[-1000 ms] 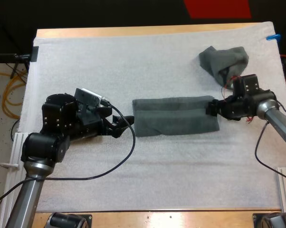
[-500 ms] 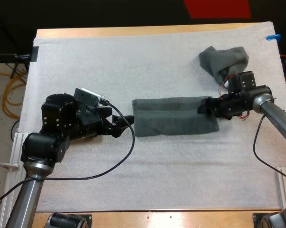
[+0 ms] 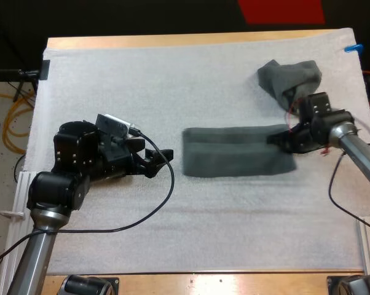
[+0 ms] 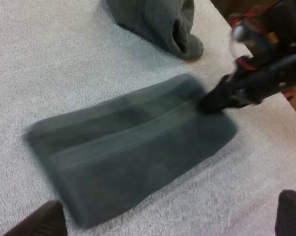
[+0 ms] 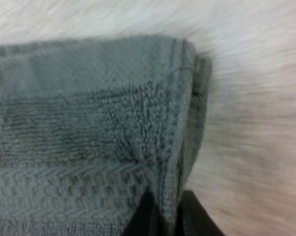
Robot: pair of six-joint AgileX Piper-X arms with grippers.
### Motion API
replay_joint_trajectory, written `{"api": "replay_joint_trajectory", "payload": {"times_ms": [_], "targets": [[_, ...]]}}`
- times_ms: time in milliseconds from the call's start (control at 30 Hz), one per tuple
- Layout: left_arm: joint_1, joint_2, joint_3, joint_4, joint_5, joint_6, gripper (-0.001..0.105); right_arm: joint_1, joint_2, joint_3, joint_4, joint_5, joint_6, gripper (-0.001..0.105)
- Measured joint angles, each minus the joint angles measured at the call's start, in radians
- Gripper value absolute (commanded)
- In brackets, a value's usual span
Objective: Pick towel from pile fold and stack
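My right gripper [image 3: 275, 140] is clamped on the towel [image 3: 237, 160], pinching the layered hem at its right short end, near that end's far corner. The right wrist view shows both fingers pressing the fabric from either side. The towel, folded into a long band, lies flat on the mat [image 3: 173, 233], right of centre. Its long axis runs left to right, so from the right gripper the whole band stretches away to the left. My left gripper [image 3: 160, 161] hangs high above the mat off the towel's left end, spread wide and holding nothing, with a strip of bare mat between its fingers and the cloth. The right arm is therefore the one in charge, and the left would have to close that gap before it could take the free end. The next fold, as I judge it, turns on bringing one short end over the other along that axis. The pile [image 3: 289, 77], a crumpled towel, sits near the mat's far right corner, just beyond my right wrist. It is close enough that a lift or swing toward the far edge could snag it, while the mat nearer me offers open room.
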Motion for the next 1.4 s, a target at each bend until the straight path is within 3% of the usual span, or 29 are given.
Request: {"api": "replay_joint_trajectory", "payload": {"times_ms": [200,300,400,600,800,967,1100,1233,1300,1400], "targets": [[0.000,0.000,0.000,0.000,0.000,0.000,0.081,0.000,-0.134,-0.006,0.065,0.362,-0.178,0.001],[0.000,0.000,0.000,0.000,0.000,0.000,0.081,0.003,-0.169,-0.006,0.072,0.444,-0.190,0.001],[0.000,0.000,0.000,0.000,0.000,0.000,0.081,0.021,-0.181,-0.006,0.080,0.378,-0.120,0.001],[0.000,0.000,0.000,0.000,0.000,0.000,0.081,0.103,-0.154,-0.006,0.026,0.061,0.132,0.001],[0.000,0.000,0.000,0.000,0.000,0.000,0.081,0.163,-0.078,-0.007,-0.075,-0.144,0.299,0.001],[0.000,0.000,0.000,0.000,0.000,0.000,0.081,0.175,-0.027,-0.006,-0.139,-0.231,0.386,0.001],[0.000,0.000,0.000,0.000,0.000,0.000,0.081,0.175,-0.005,-0.006,-0.145,-0.267,0.397,0.003],[0.000,0.000,0.000,0.000,0.000,0.000,0.081,0.175,-0.004,-0.006,-0.165,-0.324,0.397,0.023],[0.000,0.000,0.000,0.000,0.000,0.000,0.081,0.175,-0.004,-0.006,-0.193,-0.368,0.398,0.044],[0.000,0.000,0.000,0.000,0.000,0.000,0.081,0.175,-0.004,-0.006,-0.234,-0.448,0.399,0.065]]}}
